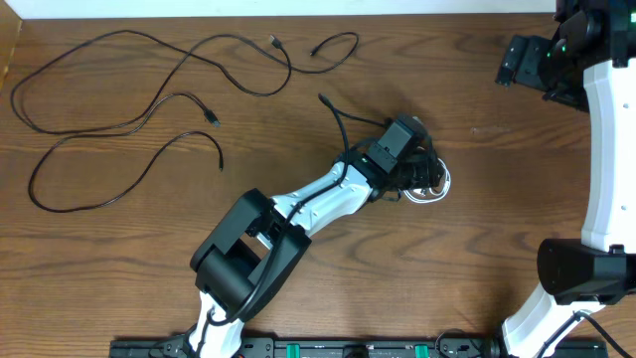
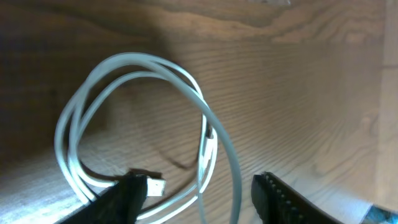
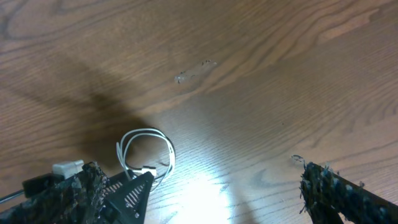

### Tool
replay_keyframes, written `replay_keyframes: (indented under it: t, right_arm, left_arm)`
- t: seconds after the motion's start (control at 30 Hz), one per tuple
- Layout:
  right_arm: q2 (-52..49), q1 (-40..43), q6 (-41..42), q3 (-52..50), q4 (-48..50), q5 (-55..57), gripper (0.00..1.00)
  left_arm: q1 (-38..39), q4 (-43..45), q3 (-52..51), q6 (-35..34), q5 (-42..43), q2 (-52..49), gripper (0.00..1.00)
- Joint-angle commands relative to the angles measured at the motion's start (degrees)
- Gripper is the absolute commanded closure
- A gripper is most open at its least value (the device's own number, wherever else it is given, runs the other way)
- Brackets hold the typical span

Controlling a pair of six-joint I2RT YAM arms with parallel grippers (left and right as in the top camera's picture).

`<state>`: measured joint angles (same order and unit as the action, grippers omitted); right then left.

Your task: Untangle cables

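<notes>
Jaws of the left gripper (image 2: 199,183) stand half apart astride the coiled white cable (image 2: 132,57), apparently to pinch it; right gripper (image 3: 199,180) gapes empty.

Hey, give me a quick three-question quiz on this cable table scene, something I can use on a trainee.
1. True or false: the white cable lies coiled in loops.
2. Which is over the white cable? A) left pincer B) the other one C) neither
3. Overhead view: what colour are the cables spread at the upper left of the table?
Key: 1 true; 2 A; 3 black.
</notes>
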<state>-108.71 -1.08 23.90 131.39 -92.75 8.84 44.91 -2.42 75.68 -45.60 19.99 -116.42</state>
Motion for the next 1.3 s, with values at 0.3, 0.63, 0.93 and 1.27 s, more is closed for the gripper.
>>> replay_keyframes:
  t: [0.3,0.63,0.93,1.27]
  right_arm:
    - [-0.2,-0.1,0.7,-0.3,-0.1,0.4,0.01]
    - [-0.2,-0.1,0.7,-0.3,-0.1,0.4,0.01]
    - [-0.2,-0.1,0.7,-0.3,-0.1,0.4,0.01]
    - [-0.2,-0.1,0.7,-0.3,-0.1,0.4,0.01]
  left_arm:
    - [-1.7,-0.4,0.3,1.3,10.6,4.0,0.93]
    - [-8.5,-7.8,0.4,4.9,12.4,27.1,0.93]
    - [-17.8,-7.3,0.9,4.9,12.1,48.5,0.93]
    - [-18.6,-35.9,0.8,17.4,-10.0,50.5,0.93]
